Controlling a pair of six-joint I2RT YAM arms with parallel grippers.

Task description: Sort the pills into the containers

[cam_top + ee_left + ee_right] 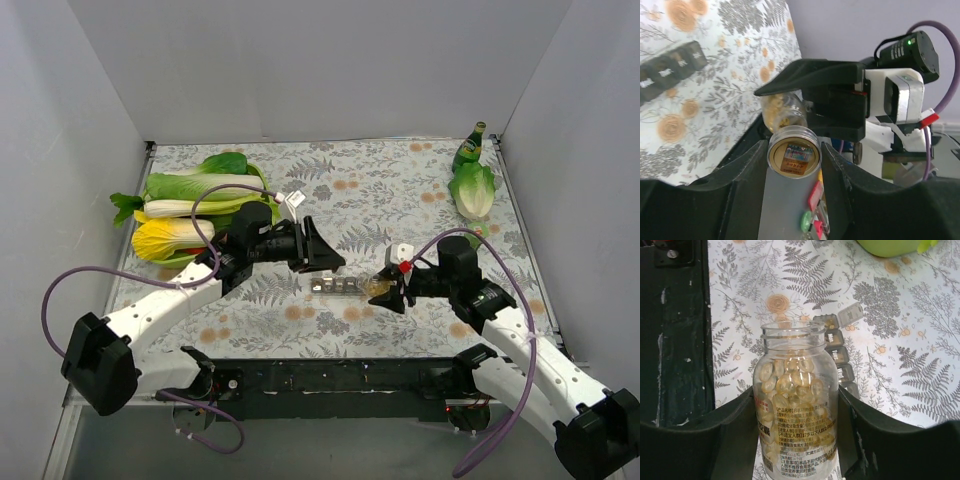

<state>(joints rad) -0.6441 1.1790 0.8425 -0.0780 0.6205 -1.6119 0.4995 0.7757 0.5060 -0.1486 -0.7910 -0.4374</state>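
The right gripper [391, 290] is clamping the uncapped pill bottle [796, 405], whose mouth is pointing toward the containers [839, 356]. These are lying flat on the floral table cover [920, 370], just beyond the bottle's rim. 1 lid [852, 314] at the containers' far end is standing open. On the containers' other side, the left gripper [792, 150] is pinching the gold cap [793, 157]. The pills [790, 380] are filling the bottle up to the shoulder, so a good pour is likely calling for a slow tilt with the mouth directly above the open compartment.
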